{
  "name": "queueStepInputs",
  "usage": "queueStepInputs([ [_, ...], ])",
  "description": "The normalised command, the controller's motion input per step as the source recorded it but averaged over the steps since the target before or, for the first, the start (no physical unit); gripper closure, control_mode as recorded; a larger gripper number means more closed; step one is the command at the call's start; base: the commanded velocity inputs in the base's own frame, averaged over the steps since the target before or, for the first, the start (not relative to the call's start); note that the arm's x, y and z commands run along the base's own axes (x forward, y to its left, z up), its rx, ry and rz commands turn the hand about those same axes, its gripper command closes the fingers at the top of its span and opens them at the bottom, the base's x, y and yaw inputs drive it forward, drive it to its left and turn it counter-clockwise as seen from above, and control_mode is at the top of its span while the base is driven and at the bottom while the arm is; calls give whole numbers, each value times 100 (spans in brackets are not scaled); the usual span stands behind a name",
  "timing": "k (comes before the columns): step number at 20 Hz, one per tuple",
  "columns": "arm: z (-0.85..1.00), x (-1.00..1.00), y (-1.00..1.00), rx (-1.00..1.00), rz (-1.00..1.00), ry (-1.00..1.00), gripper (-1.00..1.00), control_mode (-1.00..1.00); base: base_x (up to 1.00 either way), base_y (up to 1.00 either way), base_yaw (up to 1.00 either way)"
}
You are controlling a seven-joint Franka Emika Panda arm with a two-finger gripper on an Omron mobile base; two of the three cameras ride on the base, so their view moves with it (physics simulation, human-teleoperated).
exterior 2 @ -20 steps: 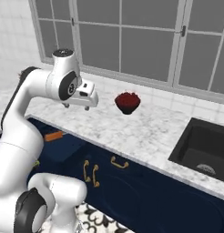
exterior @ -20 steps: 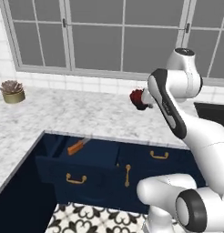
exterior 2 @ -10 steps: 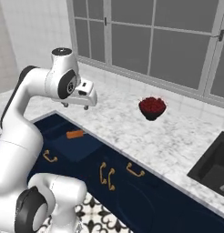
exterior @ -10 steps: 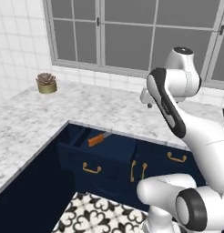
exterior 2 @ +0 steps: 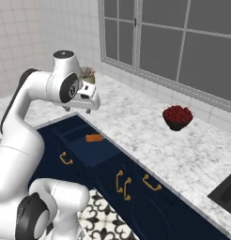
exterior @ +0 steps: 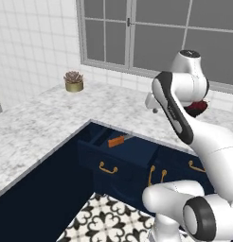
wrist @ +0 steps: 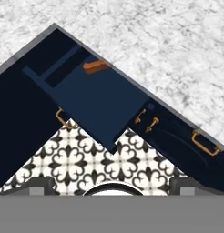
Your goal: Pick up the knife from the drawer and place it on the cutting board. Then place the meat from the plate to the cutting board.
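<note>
Tool (exterior 2: 87, 108) spread wide, nothing between the fingers, hanging off the white arm above the table edge, over the open drawer. In the hand view the two dark fingertips (wrist: 38, 185) sit at the bottom corners, far apart, looking straight down.

Knife (exterior: 116, 141) lies inside the drawer (exterior: 132, 153), orange-brown handle near the back, close under the table lip. Blade looks like it points toward the table edge, but it's too thin to confirm. Same knife in the right base view (exterior 2: 94, 138) and hand view (wrist: 96, 66), flat on the drawer floor, well below the tool and not touched.

Drawer is pulled out from the navy cabinet run at the inside corner of the L-shaped marble table (exterior: 52, 118). Brass bail handle (exterior: 108, 168) on its front. Smaller drawer fronts with brass pulls (exterior 2: 150, 183) sit beside it.

Dark bowl of red berries (exterior 2: 177, 117) on the table further along, under the window. Small potted succulent (exterior: 74, 81) near the tiled wall, well apart from the drawer. Patterned black-and-white floor tiles (wrist: 109, 159) below.
</note>
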Motion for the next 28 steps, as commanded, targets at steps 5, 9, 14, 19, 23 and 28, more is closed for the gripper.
queueStepInputs([
  [5,-47,-7,0,6,5,14,-100,-100,0,0,0],
  [9,-63,-2,42,0,-3,26,-100,-100,0,0,0],
  [14,-49,2,35,-2,-21,2,-100,-100,0,0,0],
  [19,-60,24,28,3,-16,13,-100,-100,0,0,0],
  [23,-51,27,14,0,-7,5,-100,-100,0,0,0],
  [28,-56,42,0,0,-11,7,-100,-100,0,0,0],
])
